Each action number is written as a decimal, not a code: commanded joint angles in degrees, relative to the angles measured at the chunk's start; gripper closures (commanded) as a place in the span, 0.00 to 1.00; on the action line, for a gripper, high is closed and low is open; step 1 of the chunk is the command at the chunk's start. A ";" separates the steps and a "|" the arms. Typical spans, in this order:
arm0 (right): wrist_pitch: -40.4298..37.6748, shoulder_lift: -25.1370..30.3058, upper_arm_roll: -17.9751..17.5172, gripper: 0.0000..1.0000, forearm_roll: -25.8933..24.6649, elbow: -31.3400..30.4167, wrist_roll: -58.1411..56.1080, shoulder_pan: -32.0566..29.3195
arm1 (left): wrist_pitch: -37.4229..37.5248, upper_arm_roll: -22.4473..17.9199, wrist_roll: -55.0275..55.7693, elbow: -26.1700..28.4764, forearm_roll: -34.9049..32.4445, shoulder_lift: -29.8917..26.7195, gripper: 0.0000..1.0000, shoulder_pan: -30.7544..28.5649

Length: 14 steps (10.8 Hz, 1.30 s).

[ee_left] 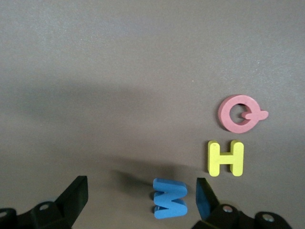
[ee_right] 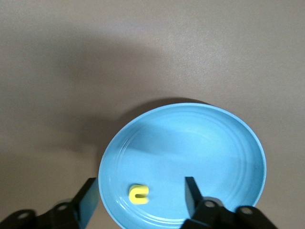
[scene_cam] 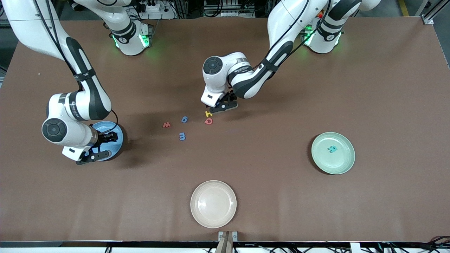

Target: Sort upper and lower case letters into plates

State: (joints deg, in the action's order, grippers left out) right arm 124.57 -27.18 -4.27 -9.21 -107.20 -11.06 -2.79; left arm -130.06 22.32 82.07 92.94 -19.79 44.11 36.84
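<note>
- Hovering over the sky blue plate (scene_cam: 117, 135) at our right arm's end of the table, our right gripper (ee_right: 142, 194) is holding its fingers spread, gripping nothing; a small yellow letter (ee_right: 138, 193) is lying in the plate between them.
- Our left gripper (ee_left: 142, 196) is hanging low over the letter cluster mid-table, jaws spread wide, with a blue letter (ee_left: 169, 198) sitting between the fingers (untouched, as far as we are seeing).
- A yellow H (ee_left: 226, 158) and pink Q (ee_left: 239, 114) are lying just beside it.
- The mint green plate (scene_cam: 333, 153) is sitting toward our left arm's end, holding one teal letter (scene_cam: 332, 149).
</note>
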 commanded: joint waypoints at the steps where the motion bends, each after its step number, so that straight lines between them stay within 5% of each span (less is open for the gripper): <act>1: 0.23 0.63 -0.83 0.00 0.33 -0.03 1.22 1.11 | 1.39 -0.53 1.61 -2.59 -0.78 1.85 0.00 2.26; 10: 0.32 -0.07 -0.92 0.00 4.27 0.68 17.54 7.88 | 0.77 -1.49 2.84 -2.68 -1.13 3.62 0.08 2.80; 12: 0.50 -0.07 -0.83 0.00 4.38 0.59 21.51 9.55 | 0.16 -1.76 2.75 -2.68 -1.13 3.70 0.29 2.80; 14: 0.94 -0.16 -0.83 0.00 4.46 0.59 21.70 9.56 | 0.07 -2.28 2.57 -2.68 -1.21 3.88 0.77 2.80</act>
State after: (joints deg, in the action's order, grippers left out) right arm 125.25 -27.27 -5.09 -5.59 -106.75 9.65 6.84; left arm -130.31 21.29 82.90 91.29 -19.79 46.89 38.76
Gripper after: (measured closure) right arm 0.000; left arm 0.322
